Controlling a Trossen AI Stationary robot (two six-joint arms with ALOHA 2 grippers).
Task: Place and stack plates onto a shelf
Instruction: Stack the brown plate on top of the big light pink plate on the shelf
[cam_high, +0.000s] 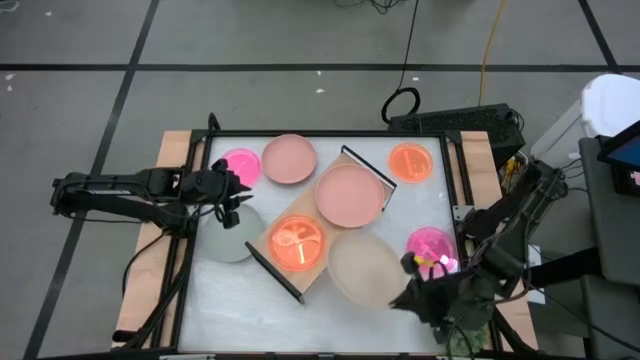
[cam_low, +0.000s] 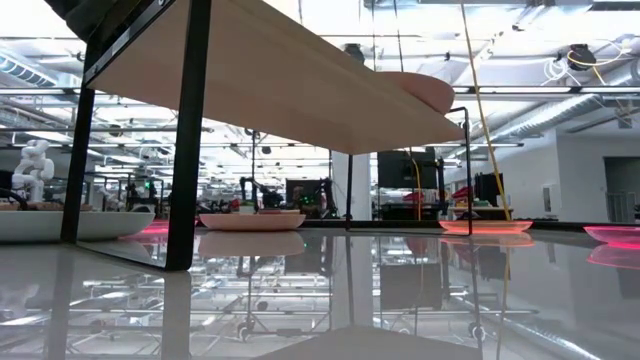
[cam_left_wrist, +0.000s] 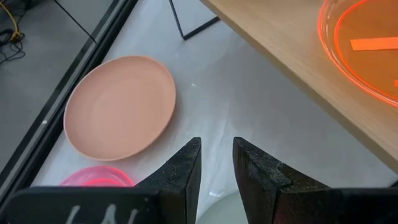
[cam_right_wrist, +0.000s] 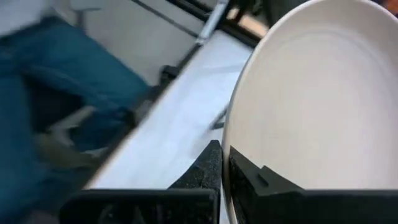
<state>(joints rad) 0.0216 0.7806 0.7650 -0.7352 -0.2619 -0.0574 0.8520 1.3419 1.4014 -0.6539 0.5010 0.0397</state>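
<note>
The shelf (cam_high: 312, 232) stands slantwise mid-table on its black frame ends, carrying a neon orange plate (cam_high: 296, 243) and a dusty pink plate (cam_high: 350, 195). A beige plate (cam_high: 365, 268) is at the near right with my right gripper (cam_high: 405, 285) shut on its rim. My left gripper (cam_high: 236, 206) hovers open over a pale grey plate (cam_high: 226, 243) at the table's left, nothing between its fingers (cam_left_wrist: 186, 168). On the table lie another dusty pink plate (cam_left_wrist: 121, 106), two neon pink plates (cam_high: 240, 165) (cam_high: 430, 243) and an orange plate (cam_high: 410, 162). My right gripper pinches the beige plate's rim (cam_right_wrist: 230, 140) at its near-right side. One finger (cam_right_wrist: 249, 177) lies on the plate's inner face and the other (cam_right_wrist: 205, 168) on its outer side. It comes from the table's near right, slanting down. The plate is tilted; I cannot tell whether its far edge touches the table.
A black frame (cam_high: 452, 150) rims the white tabletop. A spiky green plant (cam_high: 465, 325) sits beside the right arm at the near right. In the low view the shelf board (cam_low: 300, 90) spans overhead, its black leg (cam_low: 190, 150) close in front.
</note>
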